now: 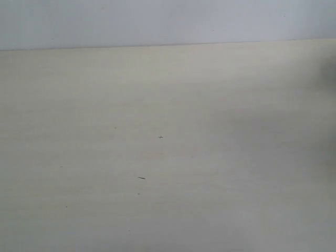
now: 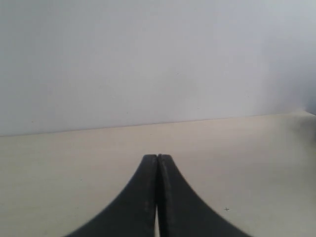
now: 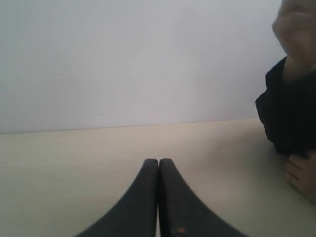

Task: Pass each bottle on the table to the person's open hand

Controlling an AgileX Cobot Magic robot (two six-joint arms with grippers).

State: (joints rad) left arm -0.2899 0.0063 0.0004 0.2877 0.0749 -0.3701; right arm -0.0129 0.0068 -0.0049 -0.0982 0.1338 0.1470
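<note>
No bottles show in any view. The pale cream table (image 1: 168, 157) lies bare, marked only by a few tiny dark specks. My left gripper (image 2: 157, 157) hangs low over the table (image 2: 247, 148), shut, its black fingers pressed together with nothing between them. My right gripper (image 3: 158, 161) is shut and empty in the same way. Neither gripper appears in the exterior view. In the right wrist view a person's black sleeve (image 3: 286, 113) stands off to one side, with fingers (image 3: 301, 175) resting near the table. I cannot tell whether that hand is open.
A plain white wall (image 1: 157, 21) runs along the table's far edge. A blurred, raised hand (image 3: 296, 29) shows above the black sleeve in the right wrist view. A faint dark blur (image 1: 332, 73) sits at the right edge of the exterior view.
</note>
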